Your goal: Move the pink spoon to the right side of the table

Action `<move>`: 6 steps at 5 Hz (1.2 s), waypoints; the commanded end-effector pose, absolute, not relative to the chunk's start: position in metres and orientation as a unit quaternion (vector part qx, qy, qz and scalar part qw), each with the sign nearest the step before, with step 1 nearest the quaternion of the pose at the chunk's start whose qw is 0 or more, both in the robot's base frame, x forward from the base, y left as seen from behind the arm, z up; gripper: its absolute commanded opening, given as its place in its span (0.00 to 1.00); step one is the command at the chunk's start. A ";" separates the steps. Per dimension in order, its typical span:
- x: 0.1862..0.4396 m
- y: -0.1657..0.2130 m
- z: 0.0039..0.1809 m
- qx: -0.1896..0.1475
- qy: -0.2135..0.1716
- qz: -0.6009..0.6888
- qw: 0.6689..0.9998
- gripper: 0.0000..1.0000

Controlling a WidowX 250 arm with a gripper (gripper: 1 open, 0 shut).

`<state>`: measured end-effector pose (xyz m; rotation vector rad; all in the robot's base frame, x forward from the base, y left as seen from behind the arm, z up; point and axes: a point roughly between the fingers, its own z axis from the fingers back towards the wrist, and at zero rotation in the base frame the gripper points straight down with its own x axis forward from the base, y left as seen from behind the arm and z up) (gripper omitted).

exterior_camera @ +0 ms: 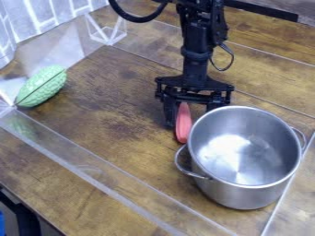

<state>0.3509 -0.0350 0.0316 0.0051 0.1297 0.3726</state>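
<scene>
The pink spoon [182,123] lies on the dark wood table [110,111], its lower end right beside the rim of the steel pot [242,155]. My gripper [193,107] stands upright over the spoon's upper end with a black finger on each side of it. The fingers are wide open, the left one against the handle; the spoon's metal end is hidden.
A green ribbed vegetable-like object [40,86] lies at the left edge. A clear plastic strip [87,161] runs diagonally along the table's front. Clear plastic sheeting [62,37] stands at the back left. Cables hang behind the arm.
</scene>
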 end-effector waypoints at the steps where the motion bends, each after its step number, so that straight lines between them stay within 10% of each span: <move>1: 0.354 -0.033 0.070 -0.016 0.021 0.185 0.982 1.00; 6: 0.330 -0.009 0.107 -0.021 -0.004 0.201 0.979 1.00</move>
